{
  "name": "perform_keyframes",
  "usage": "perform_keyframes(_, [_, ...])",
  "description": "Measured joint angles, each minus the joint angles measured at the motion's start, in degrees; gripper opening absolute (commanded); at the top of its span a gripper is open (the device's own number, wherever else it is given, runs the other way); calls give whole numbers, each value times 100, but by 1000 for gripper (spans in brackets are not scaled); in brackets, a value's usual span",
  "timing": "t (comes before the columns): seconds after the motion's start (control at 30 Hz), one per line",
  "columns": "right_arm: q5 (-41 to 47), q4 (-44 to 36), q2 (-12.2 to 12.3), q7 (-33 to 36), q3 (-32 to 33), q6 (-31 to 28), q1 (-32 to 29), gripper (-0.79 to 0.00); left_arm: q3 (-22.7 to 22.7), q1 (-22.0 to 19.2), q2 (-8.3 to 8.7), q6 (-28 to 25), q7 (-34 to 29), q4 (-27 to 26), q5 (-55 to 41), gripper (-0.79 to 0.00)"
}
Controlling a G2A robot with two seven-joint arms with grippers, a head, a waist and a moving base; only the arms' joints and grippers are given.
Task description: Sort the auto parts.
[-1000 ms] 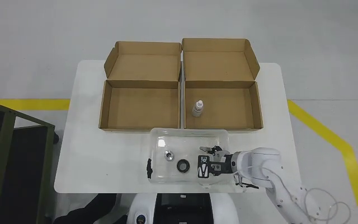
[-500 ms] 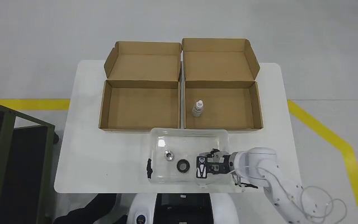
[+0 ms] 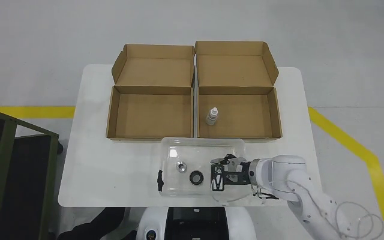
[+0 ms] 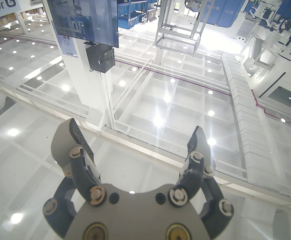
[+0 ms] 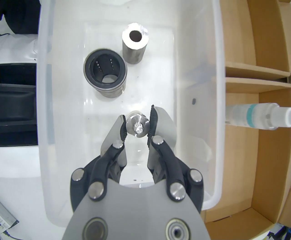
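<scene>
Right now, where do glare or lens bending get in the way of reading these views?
Left wrist view: ceiling lamps flare into streaks around the open left pincer. Right wrist view: the wide lens bows the bin, and its floor and the stud in the right pincer glint. Top view: even light, soft shadows, no harsh glare.

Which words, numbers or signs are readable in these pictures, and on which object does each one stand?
Bottle: teal band, nothing legible.
Hanging screen: print too small to read.
Metal pin in the right claw: no marking.
Black-ringed sleeve, metal tube, clear bin, cardboard boxes: no text visible.
</scene>
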Motion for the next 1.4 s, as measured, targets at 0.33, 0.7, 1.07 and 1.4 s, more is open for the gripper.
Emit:
perform_keyframes(0.33, [303, -530, 17, -670, 380, 569, 73, -785, 0, 0, 0, 0, 0, 0, 0, 0])
perform_keyframes(0.7, [447, -703, 0, -1368, 547, 1116, 135, -785, 0, 0, 0, 0, 0, 0, 0, 0])
perform_keyframes(1.07, [816, -729, -26, -2327, 784, 1386, 263, -785, 0, 0, 0, 0, 0, 0, 0, 0])
perform_keyframes(1.4, [1210, -773, -47, -3141, 996, 1462, 295, -785, 0, 0, 0, 0, 0, 0, 0, 0])
